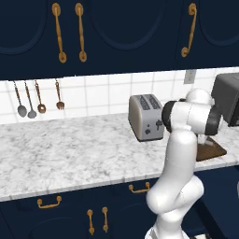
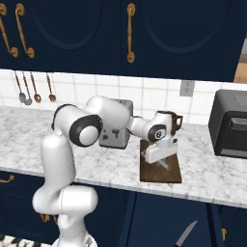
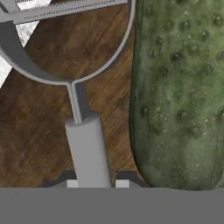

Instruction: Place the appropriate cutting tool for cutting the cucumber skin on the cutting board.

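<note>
Marble counter [image 1: 70, 154] runs across the middle of the left base view under dark blue cabinets, with a toaster [image 1: 146, 116] at centre right. Our arm covers most of the work area there; we see just a corner of the cutting board [image 1: 212, 150] at the right edge, and the hanging spoons and fork [image 1: 39, 98] at the upper left wall.

From the right base view we get the whole board [image 2: 161, 171] at lower centre, with the hand lowered right over it and the gripper [image 2: 161, 161] close to the wood. A pale sliver under the hand looks like the cutting tool [image 2: 165, 165], though it is too small to be certain. A dark oven [image 2: 230, 129] sits at the right edge.

Close up in the hand view, the peeler's [image 3: 87, 148] grey handle rises from between the finger tips [image 3: 72, 184], its looped head and blade at the upper left over brown wood grain. The cucumber [image 3: 179, 92] lies just beside it, filling the right half. The fingers sit either side of the handle, but we cannot tell whether they clamp it or have parted.

We judge the placing step is nearly done: the tool is over the board, seemingly on it. Next should come a clean release and a straight lift away, without nudging the cucumber.
</note>
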You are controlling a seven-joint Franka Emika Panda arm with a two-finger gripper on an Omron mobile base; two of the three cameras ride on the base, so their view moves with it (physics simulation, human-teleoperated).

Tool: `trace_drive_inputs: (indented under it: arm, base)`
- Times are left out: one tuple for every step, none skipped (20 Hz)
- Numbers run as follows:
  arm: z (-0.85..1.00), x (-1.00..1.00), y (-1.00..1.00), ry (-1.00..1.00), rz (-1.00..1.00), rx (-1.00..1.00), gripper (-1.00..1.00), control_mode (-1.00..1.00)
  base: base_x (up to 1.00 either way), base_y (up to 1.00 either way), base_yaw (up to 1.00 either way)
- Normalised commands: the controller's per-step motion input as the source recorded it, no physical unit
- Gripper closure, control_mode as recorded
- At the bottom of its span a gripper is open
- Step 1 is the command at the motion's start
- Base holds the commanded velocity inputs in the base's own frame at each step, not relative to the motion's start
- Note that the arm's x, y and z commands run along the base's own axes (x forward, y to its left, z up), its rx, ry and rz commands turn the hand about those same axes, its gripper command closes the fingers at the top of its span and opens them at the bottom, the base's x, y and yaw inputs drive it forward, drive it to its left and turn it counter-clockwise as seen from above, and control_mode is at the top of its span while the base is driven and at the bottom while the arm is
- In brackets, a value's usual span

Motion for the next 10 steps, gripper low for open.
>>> trace_drive_inputs:
  arm:
    - [-0.33,0.00,0.29,0.00,0.08,0.04,-1.00,-1.00]
    - [-0.24,-0.19,0.39,0.00,0.07,0.03,-1.00,-1.00]
    - [-0.18,-0.41,0.34,-0.01,0.07,0.03,-1.00,-1.00]
    - [-0.09,-0.51,0.36,-0.02,0.06,0.01,-1.00,-1.00]
    - [-0.03,-0.64,0.37,-0.01,0.05,0.01,-1.00,-1.00]
    - [0.00,-0.74,0.26,-0.02,0.05,0.01,-1.00,-1.00]
    - [0.00,-0.81,0.29,-0.03,0.03,0.00,-1.00,-1.00]
    - [0.00,-0.86,0.29,-0.03,0.02,0.00,-1.00,-1.00]
    - [0.06,-0.91,0.24,-0.05,0.01,0.00,-1.00,-1.00]
    - [0.24,-0.90,0.18,-0.06,0.00,0.00,-1.00,-1.00]
  base:
    - [0.00,0.00,0.00]
    - [0.00,0.00,0.00]
    - [0.00,0.00,0.00]
    - [0.00,0.00,0.00]
    - [0.00,0.00,0.00]
    - [0.00,0.00,0.00]
    - [0.00,0.00,0.00]
    - [0.00,0.00,0.00]
    - [0.00,0.00,0.00]
    - [0.00,0.00,0.00]
